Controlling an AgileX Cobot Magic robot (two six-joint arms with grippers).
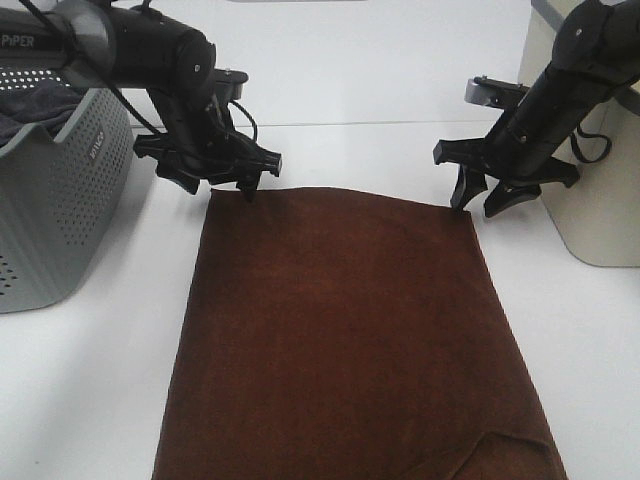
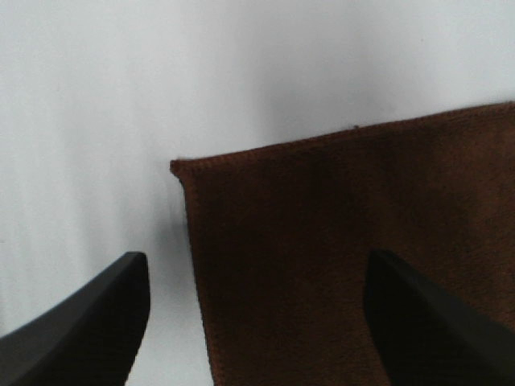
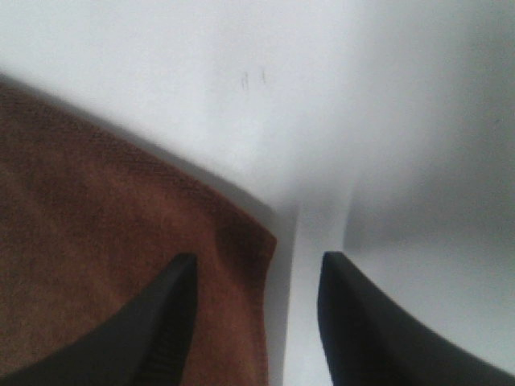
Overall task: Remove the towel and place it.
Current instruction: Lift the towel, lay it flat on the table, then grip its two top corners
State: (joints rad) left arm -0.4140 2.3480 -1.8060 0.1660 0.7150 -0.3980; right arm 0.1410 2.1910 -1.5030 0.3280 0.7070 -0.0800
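Note:
The dark brown towel (image 1: 345, 330) lies spread flat on the white table, with one near corner folded over. My left gripper (image 1: 218, 186) is open and hovers at the towel's far left corner (image 2: 181, 167), one finger over the table and one over the cloth. My right gripper (image 1: 478, 203) is open at the towel's far right corner (image 3: 261, 237), one finger (image 3: 161, 322) over the cloth and the other (image 3: 362, 322) over bare table. Neither gripper holds anything. The towel's white label is not visible.
A grey perforated basket (image 1: 50, 200) with a dark grey cloth (image 1: 35, 105) in it stands at the left. A beige bin (image 1: 585, 150) stands at the right, close behind my right arm. The white table (image 1: 350, 90) extends behind the towel.

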